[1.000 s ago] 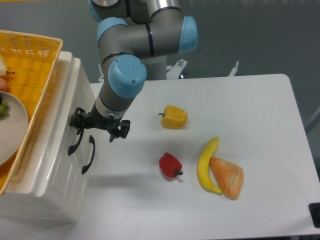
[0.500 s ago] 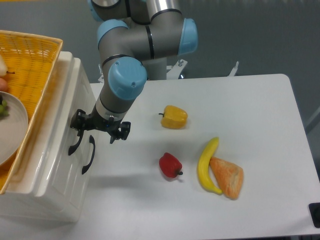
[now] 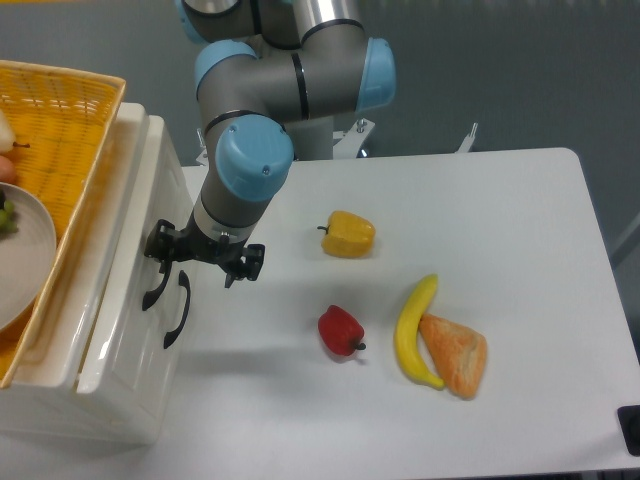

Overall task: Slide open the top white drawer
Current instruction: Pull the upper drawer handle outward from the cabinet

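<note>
text: none readable | labels: none | brands: none | numbers: none

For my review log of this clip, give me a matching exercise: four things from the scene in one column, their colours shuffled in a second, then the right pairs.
Things:
1. top white drawer's handle
2. banana
3. pepper nearest the banana
4. basket on the drawer unit

Colours:
A. red
B. black
C. yellow, smooth skin
D. yellow, woven

Pairs: 1-B, 2-C, 3-A, 4-D
</note>
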Tool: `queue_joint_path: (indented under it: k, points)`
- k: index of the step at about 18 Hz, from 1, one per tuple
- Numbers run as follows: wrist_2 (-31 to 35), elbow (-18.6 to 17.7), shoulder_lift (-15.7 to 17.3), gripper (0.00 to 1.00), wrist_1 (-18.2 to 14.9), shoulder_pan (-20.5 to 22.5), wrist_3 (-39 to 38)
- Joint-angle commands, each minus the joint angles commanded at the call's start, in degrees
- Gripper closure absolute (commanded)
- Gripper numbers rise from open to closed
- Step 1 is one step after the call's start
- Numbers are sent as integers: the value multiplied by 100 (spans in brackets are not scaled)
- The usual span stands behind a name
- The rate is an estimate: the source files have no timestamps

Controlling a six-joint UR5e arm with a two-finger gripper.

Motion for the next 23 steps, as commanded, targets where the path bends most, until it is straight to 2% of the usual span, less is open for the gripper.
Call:
queue_joint_path:
  k: [13, 23]
  points:
    - [167, 79, -35, 0, -9, 53, 53]
    - [176, 88, -26, 0, -70, 264, 299]
